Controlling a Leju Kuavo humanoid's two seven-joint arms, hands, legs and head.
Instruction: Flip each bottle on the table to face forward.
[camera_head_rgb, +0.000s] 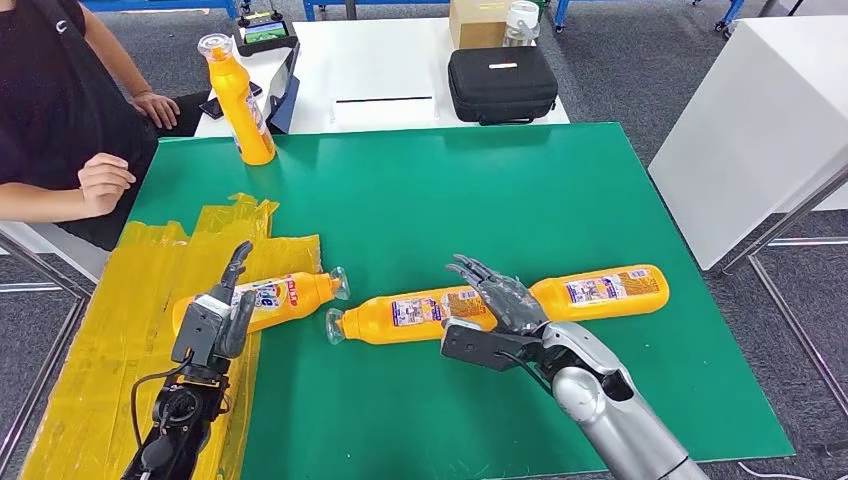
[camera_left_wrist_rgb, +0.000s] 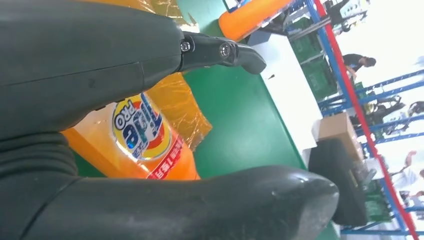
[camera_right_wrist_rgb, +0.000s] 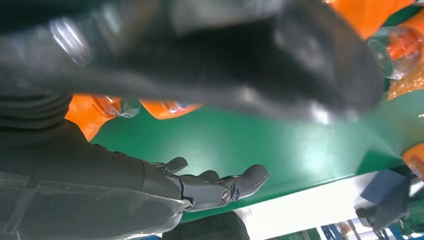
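Head view. Three orange bottles lie on their sides in a row across the middle of the green counter (camera_head_rgb: 520, 180); a fourth bottle (camera_head_rgb: 240, 95) stands upright at the back left corner.

Left bottle (camera_head_rgb: 275, 298): lies at the left, partly on the yellow film (camera_head_rgb: 120, 300), cap toward the centre, brand label up. The left hand (camera_head_rgb: 222, 315) is over its base end, fingers apart, with the bottle seen between thumb and fingers in the left wrist view; no grip is evident, so it reads as open.

Middle bottle (camera_head_rgb: 405, 315): printed back label up, cap toward the left edge. Right bottle (camera_head_rgb: 610, 290): back label up, base toward the right edge. The right hand (camera_head_rgb: 495, 300) hovers open, fingers spread, over the point where these two meet.

Step in hand, as judged: rolling the middle bottle onto its other face. The hand should settle on the body of one bottle alone, clear of its neighbour, and turn it about its long axis without pushing it toward the front edge.

Obstacles: the close-set neighbour bottles; the wrinkled film, which may snag the left bottle. A seated person (camera_head_rgb: 60, 110) is at the left edge; a black case (camera_head_rgb: 500, 82) sits on the white table behind.
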